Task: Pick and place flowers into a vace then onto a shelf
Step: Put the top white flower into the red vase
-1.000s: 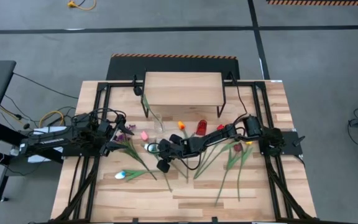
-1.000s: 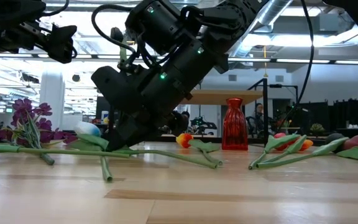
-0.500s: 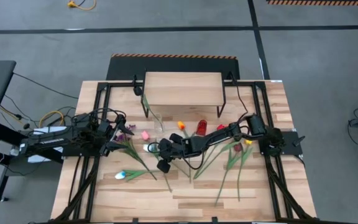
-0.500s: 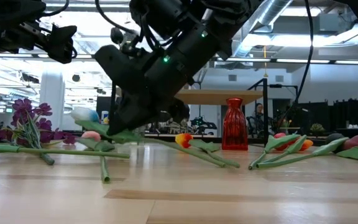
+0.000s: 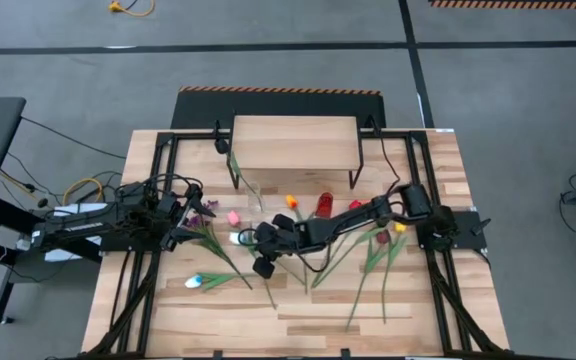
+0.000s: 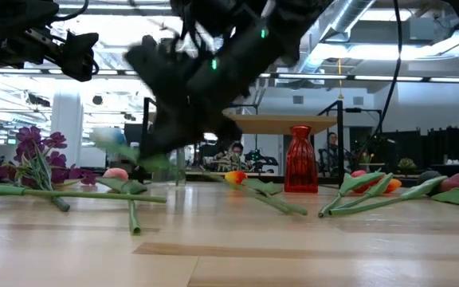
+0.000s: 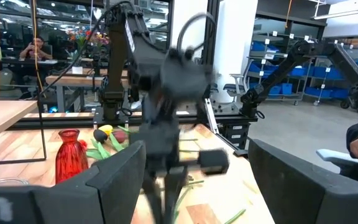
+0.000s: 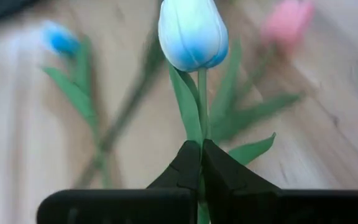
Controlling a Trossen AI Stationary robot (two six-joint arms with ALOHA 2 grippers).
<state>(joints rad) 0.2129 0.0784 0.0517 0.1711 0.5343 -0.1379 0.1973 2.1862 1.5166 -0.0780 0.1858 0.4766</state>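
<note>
Right gripper (image 8: pixel 200 168), jaws closed on the stem of 1 white-blue tulip (image 8: pixel 192 34), holds it clear of the table, in front of the shelf (image 5: pixel 295 143). Left gripper (image 5: pixel 190 213) waits open, left of the shelf. Risk: the thin stem may pivot or slip in transit, missing the red vase (image 6: pixel 300 159).

The tabletop (image 5: pixel 298 315) is seen as light butcher-block wood with a smooth, faintly satin finish. The shelf (image 5: pixel 294 143) is shown as a pale matt wood board on thin black metal legs. The red vase (image 6: pixel 300 159) appears glossy and ribbed, like glass. The white tulip (image 8: pixel 192 34) looks smooth and waxy, and the arms' casings are finished in matt black.
</note>
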